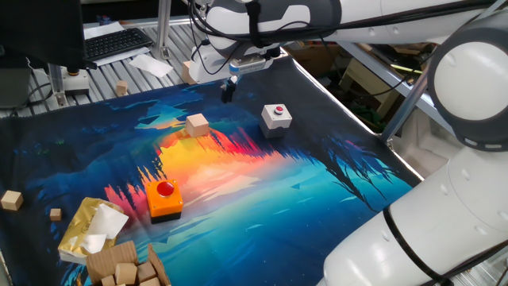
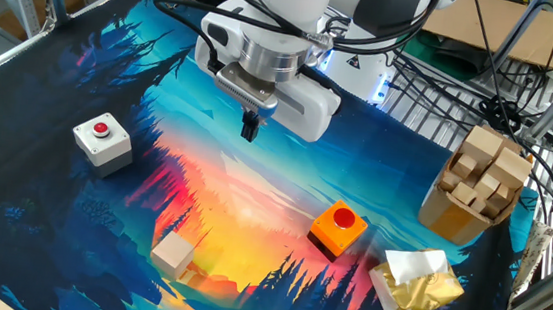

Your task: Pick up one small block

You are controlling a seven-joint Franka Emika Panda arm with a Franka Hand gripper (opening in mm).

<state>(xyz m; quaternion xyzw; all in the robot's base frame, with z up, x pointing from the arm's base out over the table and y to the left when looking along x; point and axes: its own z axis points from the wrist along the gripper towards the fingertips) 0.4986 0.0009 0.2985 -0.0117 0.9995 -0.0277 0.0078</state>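
The small block [image 1: 197,125] is a pale tan wooden cube lying on the colourful mat; it also shows in the other fixed view [image 2: 172,255] near the mat's front edge. My gripper [image 2: 250,128] hangs above the mat, well away from the block, with its dark fingers pressed together and nothing between them. In one fixed view the gripper [image 1: 227,90] is up and to the right of the block, between it and the white red-button box [image 1: 275,116].
The white red-button box [image 2: 102,141] sits at the left. An orange box with a red button [image 2: 338,228] is right of centre. A pile of brown cubes [image 2: 475,182] and a crumpled yellow-white packet [image 2: 414,281] lie at the right. Tiny cubes [image 1: 11,199] sit off the mat.
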